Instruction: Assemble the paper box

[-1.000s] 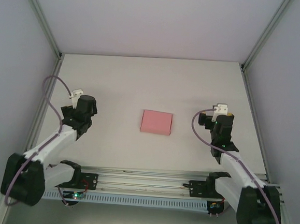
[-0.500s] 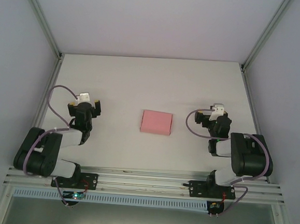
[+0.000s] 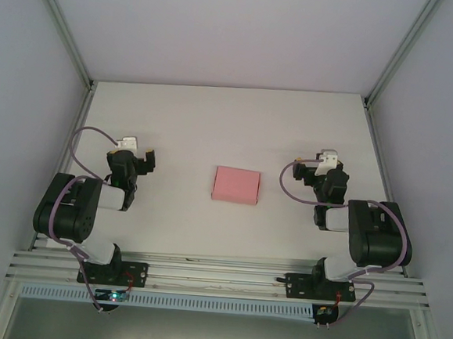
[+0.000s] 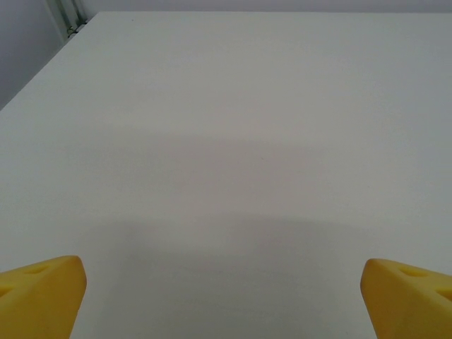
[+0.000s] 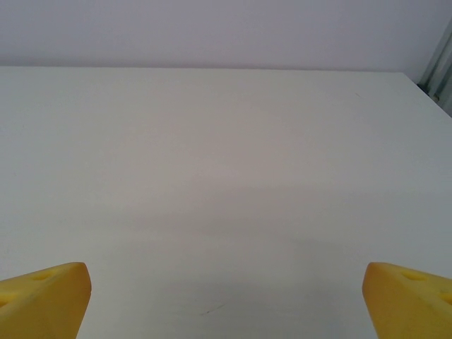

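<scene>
Looks pretty much done: paper box sits closed on the bench, left hand and right hand wide open, empty.

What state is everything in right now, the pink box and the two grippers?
paper box: a closed flat rectangle, lying on the table between the two arms, touched by nothing.
left gripper: open, empty, over bare table, apart from the box.
right gripper: open, empty, over bare table, apart from the box.
</scene>
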### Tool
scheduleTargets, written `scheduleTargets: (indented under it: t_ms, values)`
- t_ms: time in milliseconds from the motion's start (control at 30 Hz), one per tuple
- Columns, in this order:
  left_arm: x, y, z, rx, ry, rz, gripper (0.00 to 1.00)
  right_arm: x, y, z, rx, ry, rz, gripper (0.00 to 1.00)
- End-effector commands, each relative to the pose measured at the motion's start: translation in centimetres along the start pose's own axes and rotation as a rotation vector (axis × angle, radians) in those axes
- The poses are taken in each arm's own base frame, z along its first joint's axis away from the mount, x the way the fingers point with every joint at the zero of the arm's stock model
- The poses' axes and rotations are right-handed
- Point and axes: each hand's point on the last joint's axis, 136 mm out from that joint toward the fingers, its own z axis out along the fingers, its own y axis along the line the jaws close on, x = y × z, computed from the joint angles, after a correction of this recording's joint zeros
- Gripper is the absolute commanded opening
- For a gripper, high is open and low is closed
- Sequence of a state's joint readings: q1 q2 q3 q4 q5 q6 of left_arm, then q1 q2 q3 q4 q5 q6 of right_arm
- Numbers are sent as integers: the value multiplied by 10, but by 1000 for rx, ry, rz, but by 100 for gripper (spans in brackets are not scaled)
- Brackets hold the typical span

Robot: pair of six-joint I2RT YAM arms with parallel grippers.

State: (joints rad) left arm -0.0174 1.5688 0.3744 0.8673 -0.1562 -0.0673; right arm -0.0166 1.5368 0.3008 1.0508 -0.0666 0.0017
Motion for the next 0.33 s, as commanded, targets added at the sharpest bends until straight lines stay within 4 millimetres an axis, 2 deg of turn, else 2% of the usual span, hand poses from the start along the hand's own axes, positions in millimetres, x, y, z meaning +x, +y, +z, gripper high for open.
scheduleTargets:
  t_ms: [0, 300]
  values:
    - [-14, 1, 0, 6, -44, -7, 100, -15, -3, 2, 26, -37, 4, 98]
    - [-15, 1, 0, 6, -45, -7, 100, -15, -4, 2, 34, -36, 5, 98]
